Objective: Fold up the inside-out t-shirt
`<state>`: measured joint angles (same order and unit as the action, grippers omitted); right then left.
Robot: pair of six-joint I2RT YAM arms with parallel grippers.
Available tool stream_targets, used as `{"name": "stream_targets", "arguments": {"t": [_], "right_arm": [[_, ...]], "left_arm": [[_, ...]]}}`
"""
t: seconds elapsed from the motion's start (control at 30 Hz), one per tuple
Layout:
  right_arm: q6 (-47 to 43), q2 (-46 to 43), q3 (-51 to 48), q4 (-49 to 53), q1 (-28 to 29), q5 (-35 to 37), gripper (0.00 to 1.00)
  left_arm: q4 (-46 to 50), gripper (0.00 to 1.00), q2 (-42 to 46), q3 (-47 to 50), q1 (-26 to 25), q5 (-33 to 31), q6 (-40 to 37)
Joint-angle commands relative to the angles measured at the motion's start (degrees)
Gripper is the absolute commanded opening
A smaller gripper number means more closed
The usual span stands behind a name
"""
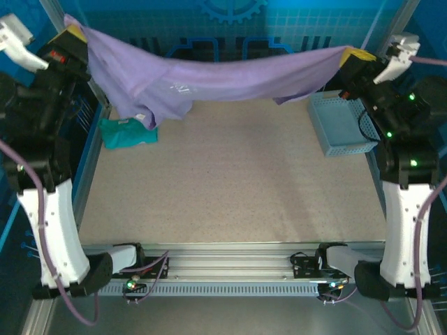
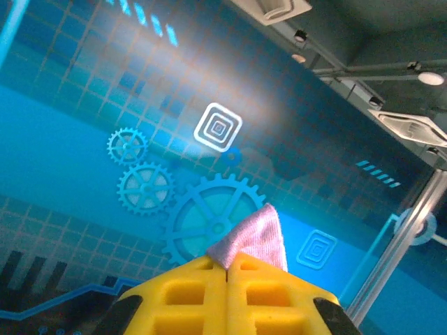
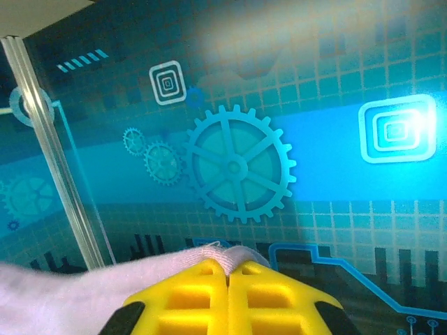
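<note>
Lavender t-shirt hangs stretched in mid-air between the arms, over the far side of the table. Left gripper pinches one end, right gripper the other. No fold visible yet; laying flat and all folding remain.

My left arm, right arm: white shells, black joints.
Green lights: right arm, above the rail.
Cables: purple.
Left pincer, right pincer: yellow, gridded.

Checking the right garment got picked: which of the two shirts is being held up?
The lavender t-shirt, strung between the left claw and right claw, both shut on it. The teal shirt lies crumpled on the table, far left.
</note>
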<state>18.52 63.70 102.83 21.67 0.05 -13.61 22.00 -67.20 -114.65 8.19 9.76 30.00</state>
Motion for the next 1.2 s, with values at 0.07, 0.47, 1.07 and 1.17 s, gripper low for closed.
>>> {"name": "stream_targets", "arguments": {"t": [0.07, 0.47, 1.07, 1.17], "right_arm": [[-3.3, -8.2, 0.3, 6.7, 0.7, 3.1, 0.00], [-7.7, -6.8, 4.0, 10.9, 0.7, 8.3, 0.00], [-9.1, 57.8, 29.0, 4.1, 5.2, 15.9, 0.01], [-8.7, 76.3, 55.2, 18.7, 5.5, 17.0, 0.21]], "left_arm": [[1.1, 0.00, 6.9, 2.4, -0.1, -2.4, -4.1], [0.7, 0.00, -1.8, -3.0, -0.2, -4.1, -6.6], [-0.8, 0.11, -66.8, -34.8, -3.6, -5.4, -10.0], [4.2, 0.31, -75.8, -47.8, -4.2, -5.1, -9.7]]}}
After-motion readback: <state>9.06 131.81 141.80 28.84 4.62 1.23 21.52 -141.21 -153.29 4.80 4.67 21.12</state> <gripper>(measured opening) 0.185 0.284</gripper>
